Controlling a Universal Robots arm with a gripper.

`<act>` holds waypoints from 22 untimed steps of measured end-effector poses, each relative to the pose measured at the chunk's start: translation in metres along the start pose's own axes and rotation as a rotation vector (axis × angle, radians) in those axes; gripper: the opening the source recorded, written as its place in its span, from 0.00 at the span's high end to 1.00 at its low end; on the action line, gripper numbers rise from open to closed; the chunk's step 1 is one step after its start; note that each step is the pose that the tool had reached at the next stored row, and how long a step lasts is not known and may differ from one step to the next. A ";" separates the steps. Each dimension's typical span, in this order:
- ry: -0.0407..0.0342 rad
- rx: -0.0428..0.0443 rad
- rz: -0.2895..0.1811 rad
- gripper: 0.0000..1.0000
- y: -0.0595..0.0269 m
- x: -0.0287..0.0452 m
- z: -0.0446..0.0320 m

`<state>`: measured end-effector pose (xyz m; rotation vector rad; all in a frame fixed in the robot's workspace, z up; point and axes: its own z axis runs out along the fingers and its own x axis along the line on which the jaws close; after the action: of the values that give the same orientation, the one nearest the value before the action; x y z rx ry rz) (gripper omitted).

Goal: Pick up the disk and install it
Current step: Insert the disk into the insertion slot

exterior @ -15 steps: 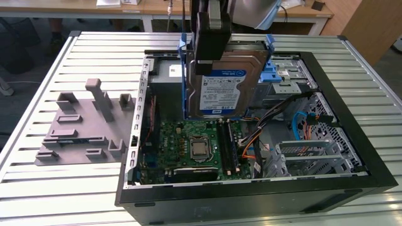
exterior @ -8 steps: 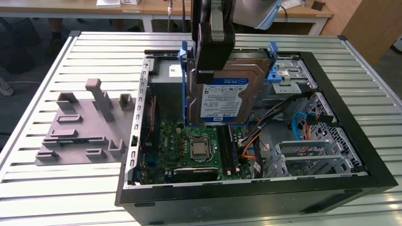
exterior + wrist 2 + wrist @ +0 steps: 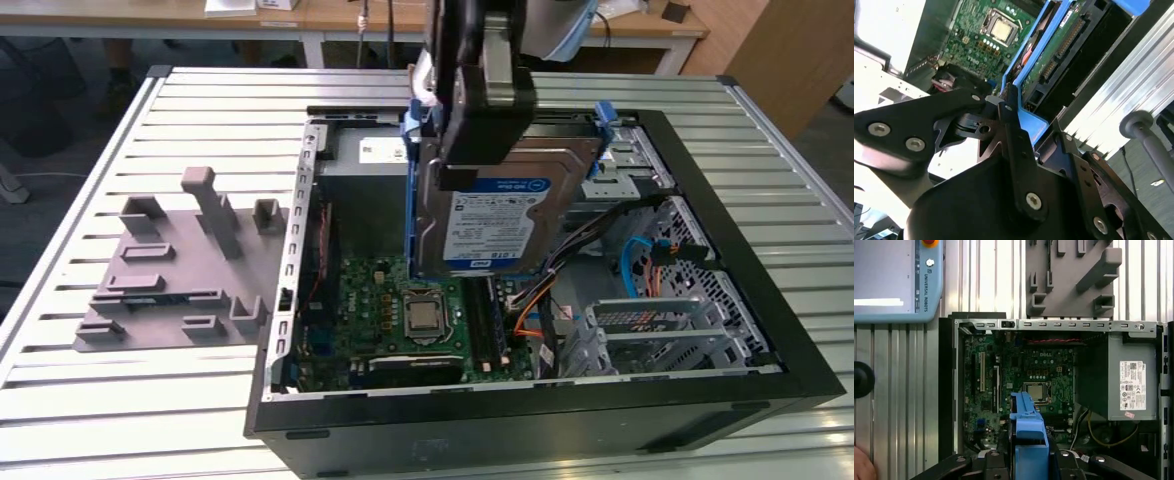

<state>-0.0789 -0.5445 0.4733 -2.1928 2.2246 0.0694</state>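
The disk [image 3: 497, 215], a silver hard drive with a blue-and-white label and a blue carrier frame, hangs on edge above the open computer case [image 3: 747, 395]. Its lower end is over the motherboard [image 3: 400, 320]. My gripper [image 3: 475, 150] is shut on the disk's upper end from above. In the first wrist view the blue frame [image 3: 1029, 437] sticks out between my black fingers [image 3: 996, 462] over the board. The second wrist view shows the disk's circuit-board underside [image 3: 1066, 42] and its blue frame [image 3: 1026, 67] running out from my gripper [image 3: 1021, 122].
A grey holder plate with upright posts [image 3: 174, 280] lies on the slatted table at the exterior view's left. Inside the case are a power supply [image 3: 1131, 377], cables [image 3: 641, 265] and metal drive bays [image 3: 654, 330]. A pendant [image 3: 894, 280] and a hand [image 3: 861, 465] lie beside the case.
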 end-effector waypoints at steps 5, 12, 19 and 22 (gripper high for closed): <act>-0.0001 0.0000 0.000 0.64 -0.0148 0.0007 0.0001; 0.0000 0.0001 0.001 0.64 -0.0180 0.0148 0.0018; 0.0000 0.0001 0.001 0.64 -0.0343 0.0242 0.0034; -0.0002 0.0001 0.001 0.64 -0.0418 0.0247 0.0041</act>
<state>-0.0375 -0.5696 0.4673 -2.1920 2.2251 0.0695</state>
